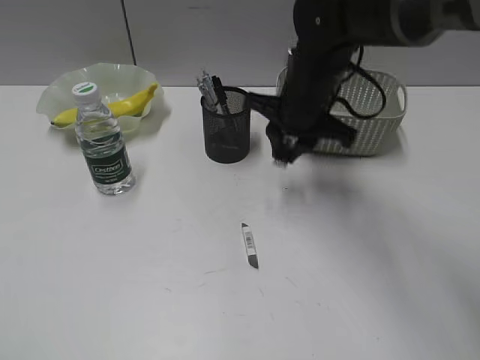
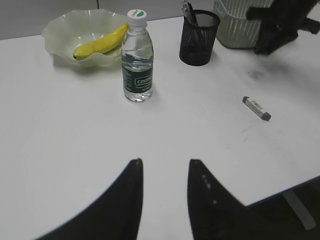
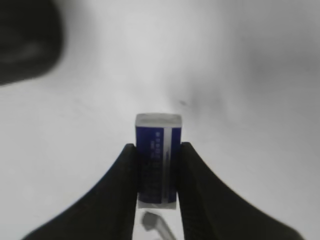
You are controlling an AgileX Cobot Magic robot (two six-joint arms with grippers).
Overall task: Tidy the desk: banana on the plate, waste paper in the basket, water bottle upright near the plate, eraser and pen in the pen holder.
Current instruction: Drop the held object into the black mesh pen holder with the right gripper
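My right gripper (image 3: 158, 146) is shut on the eraser (image 3: 158, 165), a white block in a blue sleeve. In the exterior view it (image 1: 286, 152) hangs above the desk (image 1: 360, 255), between the black mesh pen holder (image 1: 226, 131) and the sage green basket (image 1: 371, 112). The banana (image 1: 120, 106) lies in the pale green plate (image 1: 60, 86). The water bottle (image 1: 103, 146) stands upright in front of the plate. A short grey pen-like stick (image 1: 250, 246) lies on the desk. My left gripper (image 2: 165, 162) is open and empty over bare desk. No waste paper shows.
Several pens stand in the pen holder (image 2: 198, 42). The left wrist view also shows the bottle (image 2: 137, 60), the banana (image 2: 100, 44), the plate (image 2: 60, 27), the basket (image 2: 232, 27), the grey stick (image 2: 256, 108) and the desk's near edge at the lower right.
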